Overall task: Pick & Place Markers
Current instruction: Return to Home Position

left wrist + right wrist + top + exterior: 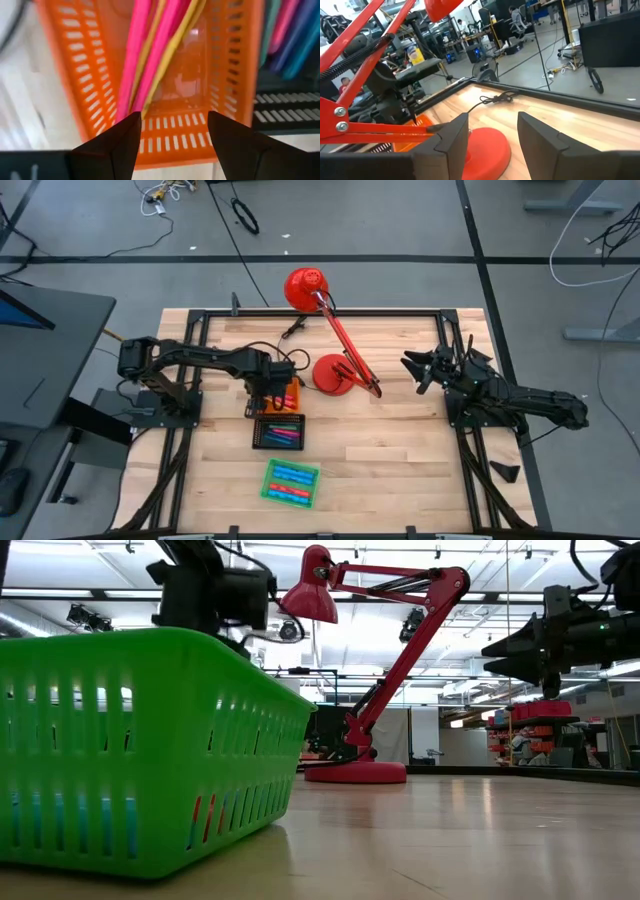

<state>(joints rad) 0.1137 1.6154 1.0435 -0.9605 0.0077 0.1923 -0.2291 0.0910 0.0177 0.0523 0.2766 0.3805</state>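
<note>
High view: the left pincer [268, 388] hangs over the orange bin [291, 397]. The right pincer [418, 367] waits well apart at the right of the surface [400, 470], beyond the lamp [335, 345]. More markers [283, 432] lie in the black bin [256, 432] and the green bin [267, 488]; none shows loose.

Low view: the green bin's wall fills the near left, with colours glimpsed through its slots. The orange bin is hidden here.

Left wrist view: only here is it plain that the left pincer is part open and empty, right above pink and yellow markers lying lengthwise in the orange bin. They look light, stiff and smooth, apt to roll, so they are best pinched mid-barrel, across their length.

Right wrist view: the right pincer is open and empty, facing the lamp's base, with no marker near it.
</note>
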